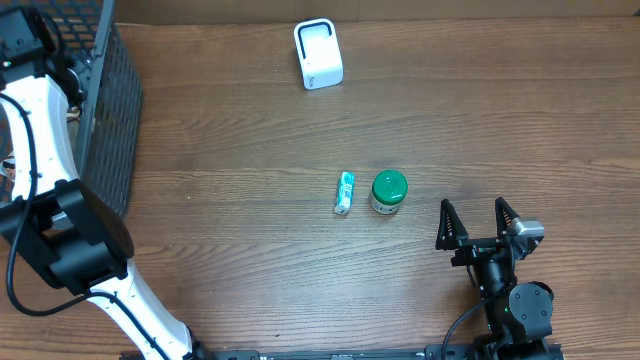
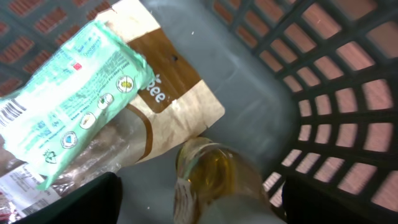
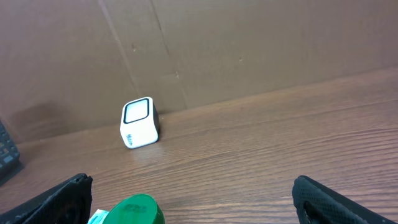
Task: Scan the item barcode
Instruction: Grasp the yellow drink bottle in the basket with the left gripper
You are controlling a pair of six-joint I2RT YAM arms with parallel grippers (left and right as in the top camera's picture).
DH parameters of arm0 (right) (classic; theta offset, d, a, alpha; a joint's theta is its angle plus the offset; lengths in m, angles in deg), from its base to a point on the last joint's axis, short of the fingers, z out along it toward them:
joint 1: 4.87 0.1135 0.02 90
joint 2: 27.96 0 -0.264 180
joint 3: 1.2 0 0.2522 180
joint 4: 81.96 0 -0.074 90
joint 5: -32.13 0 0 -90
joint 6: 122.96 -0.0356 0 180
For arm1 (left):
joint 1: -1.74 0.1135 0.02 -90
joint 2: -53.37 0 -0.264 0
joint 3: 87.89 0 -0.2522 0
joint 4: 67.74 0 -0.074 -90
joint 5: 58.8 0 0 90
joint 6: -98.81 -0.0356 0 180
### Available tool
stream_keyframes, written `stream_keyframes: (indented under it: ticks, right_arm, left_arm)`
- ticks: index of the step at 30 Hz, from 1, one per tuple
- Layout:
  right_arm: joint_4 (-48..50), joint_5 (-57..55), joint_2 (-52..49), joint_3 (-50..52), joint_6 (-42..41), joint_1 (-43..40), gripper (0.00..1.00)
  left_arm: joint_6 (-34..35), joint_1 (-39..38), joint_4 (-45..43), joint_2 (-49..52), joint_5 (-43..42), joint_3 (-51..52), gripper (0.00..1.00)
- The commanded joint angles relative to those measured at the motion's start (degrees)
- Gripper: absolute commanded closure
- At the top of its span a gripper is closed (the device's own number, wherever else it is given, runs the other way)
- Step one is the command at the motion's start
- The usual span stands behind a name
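The white barcode scanner (image 1: 318,54) stands at the table's far middle and shows in the right wrist view too, as a scanner (image 3: 139,122) by the back wall. My left arm (image 1: 30,120) reaches into the black wire basket (image 1: 110,110) at the far left. In the left wrist view my left gripper (image 2: 202,202) is open, and an amber bottle (image 2: 214,180) lies between its dark fingers (image 2: 87,202) with a gap on each side. A green packet (image 2: 68,106) and a brown-and-white bag (image 2: 168,87) lie beside it. My right gripper (image 1: 478,222) stands open and empty near the front right.
A green-lidded jar (image 1: 388,190) and a small green tube (image 1: 344,192) lie at mid-table, left of the right gripper. The jar's lid (image 3: 134,210) shows low in the right wrist view. The basket's mesh wall (image 2: 348,93) rises close on the left gripper's right.
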Motion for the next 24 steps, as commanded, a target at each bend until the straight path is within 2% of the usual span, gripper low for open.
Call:
stream_keyframes:
  ticks: [1,12,24]
  right_arm:
    - [0.2,0.3,0.6,0.6,0.3,-0.2,0.0]
    - [0.2,0.3,0.6,0.6,0.3,-0.2,0.0]
    - [0.2,0.3,0.6,0.6,0.3,-0.2,0.0]
  left_arm:
    - [-1.5,-0.7,-1.3,0.2,-1.5,3.1,0.21]
    - [-1.5,-0.7,-4.3,0.2,-1.2,6.4,0.56]
    - [-2.2,-0.7,-1.1,-6.0,6.6,-0.7,0.6]
